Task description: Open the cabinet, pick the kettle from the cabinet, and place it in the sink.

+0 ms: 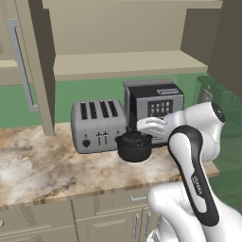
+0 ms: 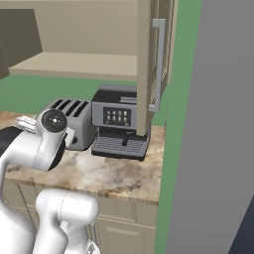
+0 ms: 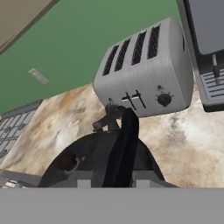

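Two doors swung wide on the wall cabinet, bottom shelf bare, well above the tool. Far left of the tool in the left base view: open door with its long silver bar handle, and below it the marble bench running past pale base-cabinet fronts. Nearer the tool on that side, a silver four-slot toaster standing on the bench, slots up, knob and levers facing forward. Directly under the tool, the squat black kettle, held off the bench in front of the toaster's right end. Seen from the hand view, tool clamped on the kettle's arched black handle, one finger tip to each side of it, round lid and knob just beneath, toaster beyond and bench under all. Just behind and right of the tool, a black-and-silver coffee machine against the green wall, drip tray to the front. From the right base view, the same coffee machine right of the toaster, and the cabinet's other open door with its bar handle farther right. At the left edge of the hand view, part of a ribbed grey rack, off past the bench edge.
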### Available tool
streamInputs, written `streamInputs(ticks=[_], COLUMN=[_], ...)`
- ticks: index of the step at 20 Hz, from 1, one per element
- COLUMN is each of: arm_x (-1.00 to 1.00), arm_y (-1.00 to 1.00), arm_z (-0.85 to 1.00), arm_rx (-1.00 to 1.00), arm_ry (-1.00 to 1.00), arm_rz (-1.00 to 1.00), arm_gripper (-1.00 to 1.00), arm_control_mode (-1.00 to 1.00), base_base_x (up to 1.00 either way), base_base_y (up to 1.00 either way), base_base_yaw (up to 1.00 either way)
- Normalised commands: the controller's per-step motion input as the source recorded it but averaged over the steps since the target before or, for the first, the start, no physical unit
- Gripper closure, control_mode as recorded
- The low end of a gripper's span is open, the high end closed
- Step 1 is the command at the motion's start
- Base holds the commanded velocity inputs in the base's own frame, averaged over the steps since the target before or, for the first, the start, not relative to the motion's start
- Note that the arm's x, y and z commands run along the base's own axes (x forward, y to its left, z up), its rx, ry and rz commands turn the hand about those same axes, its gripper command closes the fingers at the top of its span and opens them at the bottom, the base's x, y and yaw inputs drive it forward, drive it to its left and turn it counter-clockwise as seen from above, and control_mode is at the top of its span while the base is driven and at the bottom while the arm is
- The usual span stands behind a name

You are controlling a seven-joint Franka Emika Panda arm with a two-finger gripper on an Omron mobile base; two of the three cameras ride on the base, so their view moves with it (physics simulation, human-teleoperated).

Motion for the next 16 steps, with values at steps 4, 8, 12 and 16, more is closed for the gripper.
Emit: streamInputs(ticks=[4, 8, 12, 16], arm_x=[0.0, 0.0, 0.0, 0.0], arm_y=[0.0, 0.0, 0.0, 0.0], arm_z=[0.0, 0.0, 0.0, 0.0], arm_rx=[0.0, 0.0, 0.0, 0.0], arm_ry=[0.0, 0.0, 0.0, 0.0], arm_rz=[0.0, 0.0, 0.0, 0.0], arm_gripper=[1.0, 1.0, 1.0, 1.0], arm_control_mode=[-1.0, -1.0, -1.0, -1.0], base_base_x=[0.0, 0.0, 0.0, 0.0], base_base_y=[0.0, 0.0, 0.0, 0.0], base_base_yaw=[0.0, 0.0, 0.0, 0.0])
